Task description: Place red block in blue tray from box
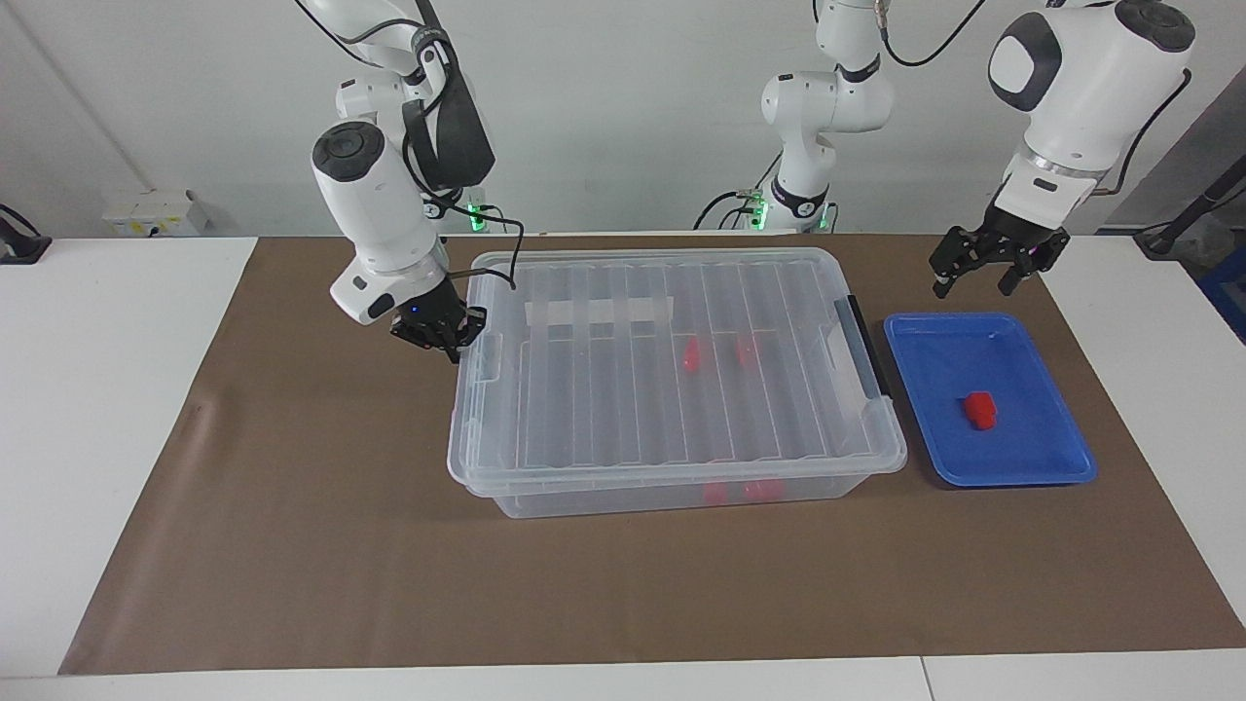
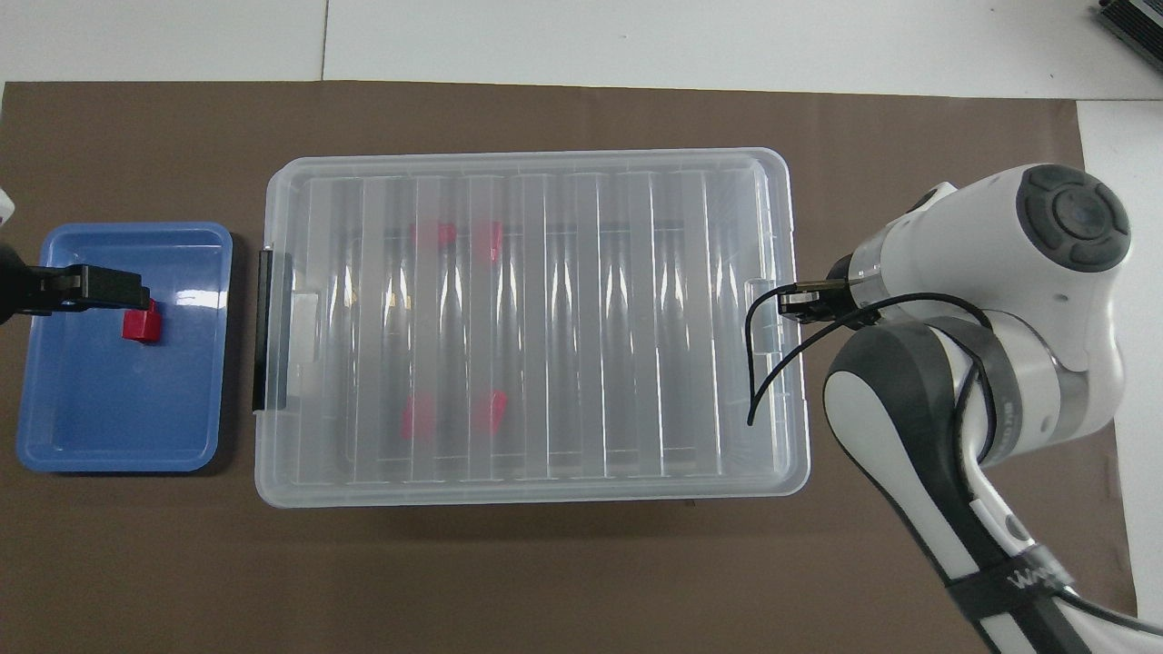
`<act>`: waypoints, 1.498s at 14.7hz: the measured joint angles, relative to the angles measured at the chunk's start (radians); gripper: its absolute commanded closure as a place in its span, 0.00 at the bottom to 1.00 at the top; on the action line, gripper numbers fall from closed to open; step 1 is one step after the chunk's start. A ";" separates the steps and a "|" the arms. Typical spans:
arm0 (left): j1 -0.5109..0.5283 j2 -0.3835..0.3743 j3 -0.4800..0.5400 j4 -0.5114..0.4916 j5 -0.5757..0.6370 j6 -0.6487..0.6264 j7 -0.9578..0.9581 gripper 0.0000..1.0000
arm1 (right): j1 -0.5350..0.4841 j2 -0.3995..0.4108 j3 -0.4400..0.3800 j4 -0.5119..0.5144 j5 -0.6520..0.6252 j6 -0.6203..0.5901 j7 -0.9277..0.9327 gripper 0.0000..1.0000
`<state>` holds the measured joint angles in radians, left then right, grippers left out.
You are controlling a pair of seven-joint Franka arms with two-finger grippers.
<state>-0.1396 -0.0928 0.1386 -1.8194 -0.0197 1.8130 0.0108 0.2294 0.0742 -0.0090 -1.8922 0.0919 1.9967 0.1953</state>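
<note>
1. my right claw [image 1: 440, 338] is clenched on the lid's edge [image 1: 484, 352] at the right arm's end of the box [image 1: 681, 492]. i judge it sits there to nudge the lid [image 1: 672, 360] square over the box.
2. my left claw [image 1: 985, 268] hangs spread wide and empty, over the blue tray [image 1: 1061, 467]. it waits.
3. the tray lies just beside the box, at the left arm's end of the table, next to the black latch [image 1: 864, 346].
4. one red block [image 1: 980, 410] lies in the tray, touching neither claw.
5. the lid covers the box; four more red blocks [image 1: 715, 352] show through it.
6. i judge the placing done.
</note>
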 measured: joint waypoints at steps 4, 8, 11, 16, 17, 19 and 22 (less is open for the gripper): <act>0.000 0.000 0.000 -0.001 0.000 0.000 0.000 0.00 | 0.000 0.000 0.000 0.000 0.000 0.000 0.000 1.00; -0.011 -0.014 -0.002 -0.001 0.000 -0.014 0.000 0.00 | -0.011 -0.016 -0.014 0.006 0.000 0.000 0.000 1.00; -0.012 -0.019 0.002 -0.001 0.000 -0.019 0.000 0.00 | -0.050 -0.051 -0.021 0.008 -0.003 -0.016 0.000 0.00; -0.012 -0.022 0.005 -0.001 0.000 -0.020 0.000 0.00 | -0.139 -0.096 -0.028 0.014 -0.041 -0.055 0.000 0.00; -0.012 -0.022 0.007 -0.002 0.000 -0.020 -0.001 0.00 | -0.152 -0.101 -0.028 0.027 -0.058 -0.072 0.000 0.00; -0.012 -0.022 0.012 -0.002 0.000 -0.020 -0.001 0.00 | -0.171 -0.105 -0.028 0.072 -0.094 -0.121 0.000 0.00; -0.012 -0.022 0.014 -0.002 0.000 -0.020 -0.001 0.00 | -0.188 -0.105 -0.029 0.158 -0.130 -0.221 0.000 0.00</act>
<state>-0.1518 -0.1149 0.1524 -1.8211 -0.0198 1.7930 0.0100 0.0418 -0.0312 -0.0376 -1.7339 -0.0384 1.7752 0.1954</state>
